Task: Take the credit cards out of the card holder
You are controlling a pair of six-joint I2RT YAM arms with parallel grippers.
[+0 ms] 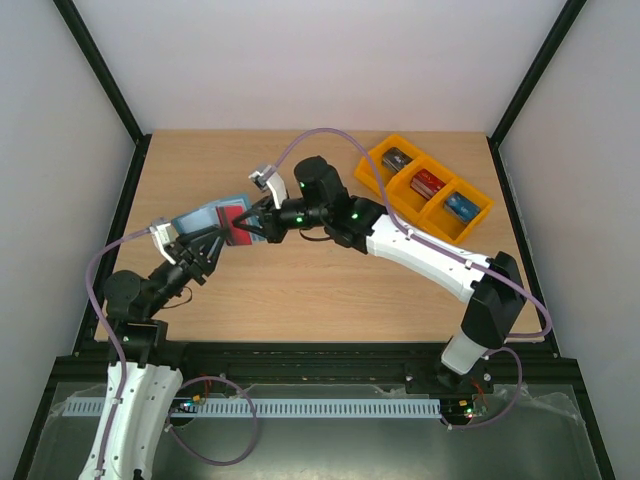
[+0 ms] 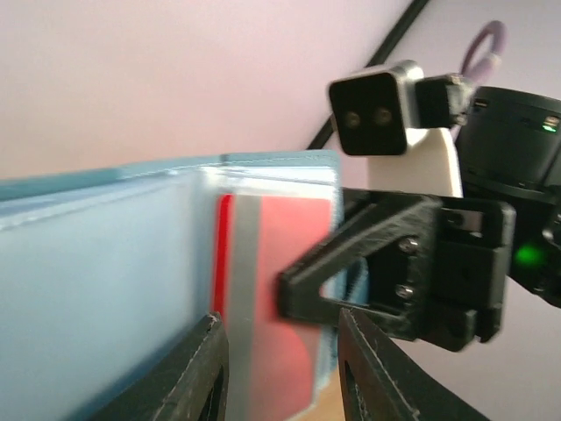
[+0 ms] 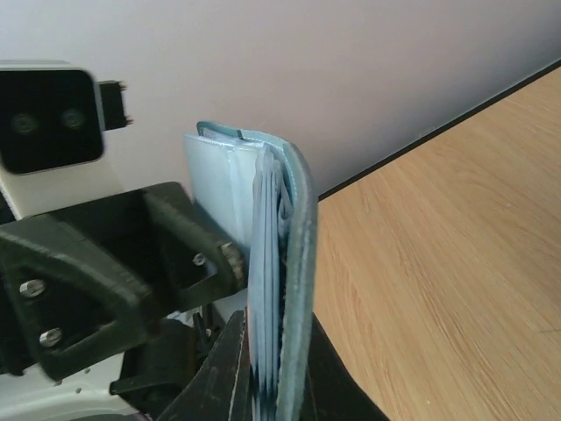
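1. We see the orange tray [image 1: 376,151], well right of the card holder [image 1: 205,218], carrying three cards [image 1: 427,184].
2. The card holder hangs above the table [image 1: 300,300], with the left gripper [image 1: 200,243] clamped on its lower edge.
3. The right gripper [image 1: 250,225] pinches the card holder at its right edge, with the red credit card [image 1: 236,226] still inside. We judge extraction has not begun, and the next move calls for a grip on the red card alone.

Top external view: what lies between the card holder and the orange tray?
The right arm: the right pincer at the card holder, its wrist nearer the orange tray; top external view.
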